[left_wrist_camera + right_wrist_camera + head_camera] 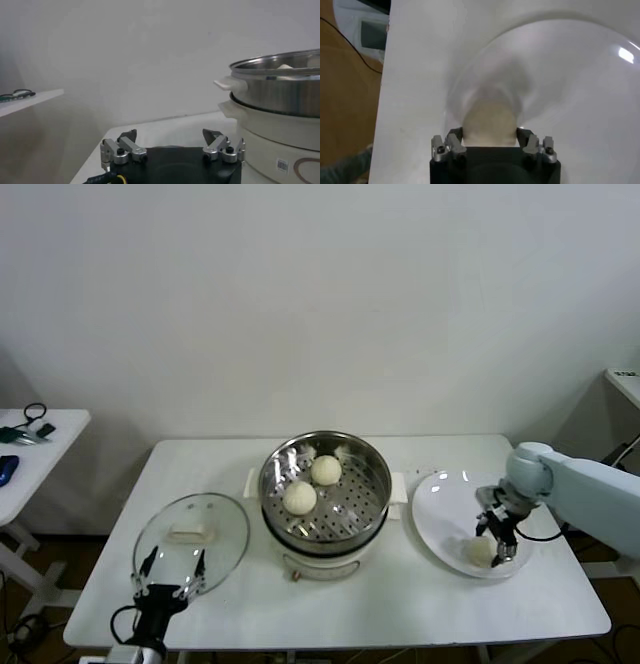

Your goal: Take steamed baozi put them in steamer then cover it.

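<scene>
Left pincer [171,145] raised over white worktop [165,127], fingers [122,149] spread wide, nothing between. Steamer [280,95] at 2 o'clock, steel pot on cream base, side handle [231,83] facing pincer. Second white table [27,100] at 9 o'clock.

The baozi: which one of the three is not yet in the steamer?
The baozi lying on the white plate, with the right claw closing around it. The two others already sit on the perforated tray inside the steamer.
</scene>
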Controlling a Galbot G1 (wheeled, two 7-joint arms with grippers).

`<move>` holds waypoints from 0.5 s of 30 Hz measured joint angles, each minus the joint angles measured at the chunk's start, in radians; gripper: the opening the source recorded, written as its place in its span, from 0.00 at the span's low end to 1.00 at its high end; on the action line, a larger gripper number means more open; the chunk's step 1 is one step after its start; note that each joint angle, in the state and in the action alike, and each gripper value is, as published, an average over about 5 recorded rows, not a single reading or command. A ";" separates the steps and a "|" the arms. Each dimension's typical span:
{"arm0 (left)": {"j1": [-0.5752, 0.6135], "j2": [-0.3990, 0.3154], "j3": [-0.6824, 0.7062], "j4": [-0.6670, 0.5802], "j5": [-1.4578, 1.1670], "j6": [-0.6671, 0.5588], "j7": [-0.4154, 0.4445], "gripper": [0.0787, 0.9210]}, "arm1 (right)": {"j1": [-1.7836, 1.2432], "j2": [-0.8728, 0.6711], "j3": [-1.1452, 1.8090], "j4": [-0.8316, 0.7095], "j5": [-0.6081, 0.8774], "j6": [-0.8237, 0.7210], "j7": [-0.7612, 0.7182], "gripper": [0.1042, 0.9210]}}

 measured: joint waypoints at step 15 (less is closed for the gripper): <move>0.005 0.001 0.005 -0.005 -0.002 0.002 0.003 0.88 | 0.221 0.035 -0.072 0.078 -0.106 0.234 -0.111 0.70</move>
